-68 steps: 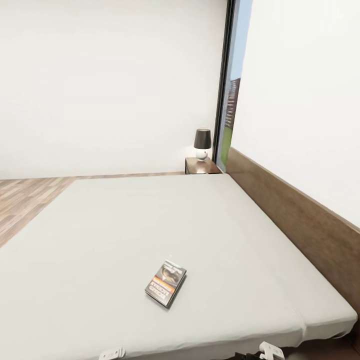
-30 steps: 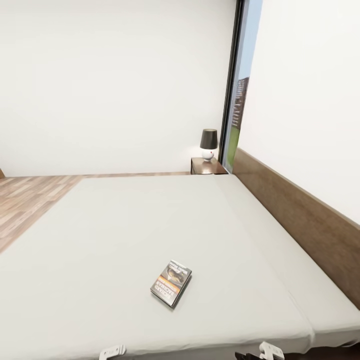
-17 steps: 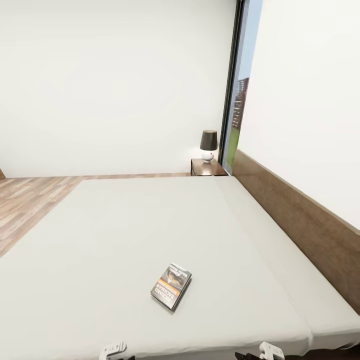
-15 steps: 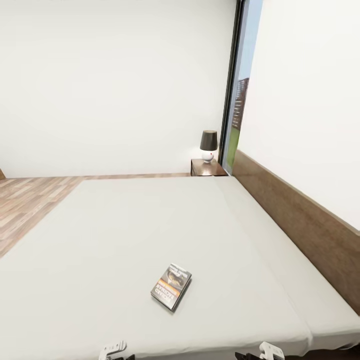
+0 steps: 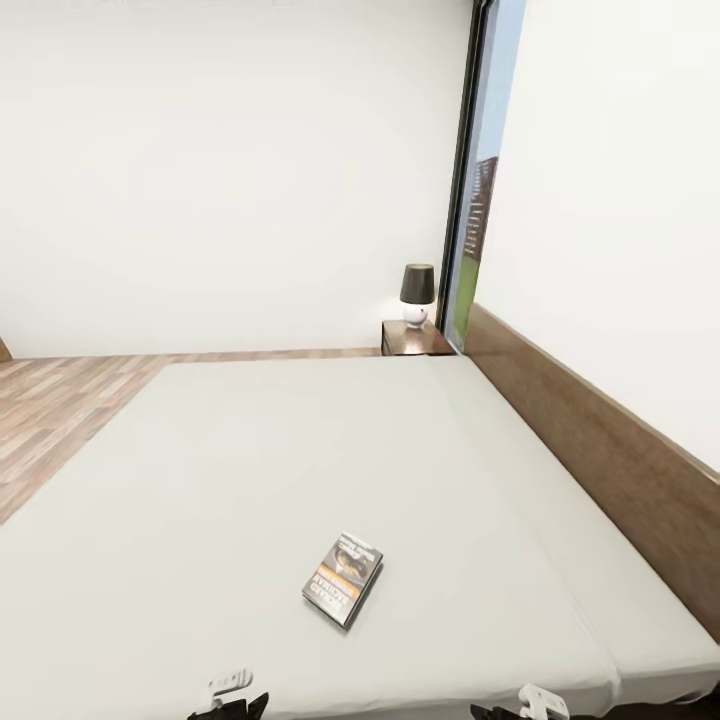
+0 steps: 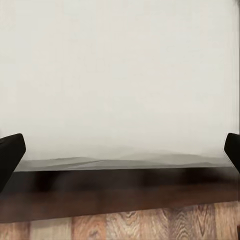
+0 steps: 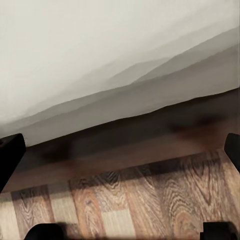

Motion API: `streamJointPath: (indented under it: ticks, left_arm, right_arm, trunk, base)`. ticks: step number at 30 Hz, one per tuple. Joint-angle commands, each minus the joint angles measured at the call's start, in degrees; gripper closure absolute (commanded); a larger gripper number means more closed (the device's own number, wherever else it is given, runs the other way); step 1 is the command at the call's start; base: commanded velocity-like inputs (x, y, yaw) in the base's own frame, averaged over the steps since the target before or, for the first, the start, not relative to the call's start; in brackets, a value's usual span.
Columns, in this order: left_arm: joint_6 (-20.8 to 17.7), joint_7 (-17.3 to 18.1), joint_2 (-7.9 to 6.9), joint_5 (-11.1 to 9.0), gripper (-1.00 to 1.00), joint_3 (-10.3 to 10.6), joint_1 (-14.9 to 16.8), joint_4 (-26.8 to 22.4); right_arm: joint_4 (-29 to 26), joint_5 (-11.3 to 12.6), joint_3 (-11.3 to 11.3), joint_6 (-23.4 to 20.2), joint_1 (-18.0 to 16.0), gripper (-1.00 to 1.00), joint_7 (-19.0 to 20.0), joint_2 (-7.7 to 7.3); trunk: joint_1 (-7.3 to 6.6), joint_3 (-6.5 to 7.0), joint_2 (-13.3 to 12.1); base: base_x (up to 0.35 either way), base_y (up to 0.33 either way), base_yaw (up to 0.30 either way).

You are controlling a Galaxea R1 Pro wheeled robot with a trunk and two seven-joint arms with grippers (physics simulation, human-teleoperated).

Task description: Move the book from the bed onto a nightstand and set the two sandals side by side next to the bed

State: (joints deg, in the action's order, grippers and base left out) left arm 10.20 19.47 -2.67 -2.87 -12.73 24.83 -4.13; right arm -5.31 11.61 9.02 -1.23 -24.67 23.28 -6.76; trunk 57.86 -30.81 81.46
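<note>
The book [image 5: 343, 578] lies flat on the bed [image 5: 250, 480] near its front edge, so one gripper, both being spread apart and low, should rise and reach over it from above.

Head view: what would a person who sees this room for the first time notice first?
First the bed, whose wide light-grey mattress spreads across the middle of the view, with the small dark book lying flat on it near the front edge. Next the black-shaded lamp on the nightstand at the far corner, beside the tall window.
</note>
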Motion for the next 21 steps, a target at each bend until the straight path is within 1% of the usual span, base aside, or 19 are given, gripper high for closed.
streamJointPath:
  ticks: [1,21]
  left_arm:
    - [0.1,0.3,-0.01,-0.3,-1.0,-0.1,0.0,0.1]
    - [0.1,0.3,-0.05,-0.4,-1.0,-0.1,0.0,0.1]
  right_arm:
    - [0.0,0.3,0.3,-0.1,0.0,-1.0,0.3,-0.01]
    - [0.0,0.3,0.3,-0.1,0.0,-1.0,0.3,-0.01]
  trunk:
    - [-0.23,0.13,-0.4]
    - [-4.62,3.72,-8.4]
  base:
    - [0.0,0.0,0.0]
    - [0.0,0.0,0.0]
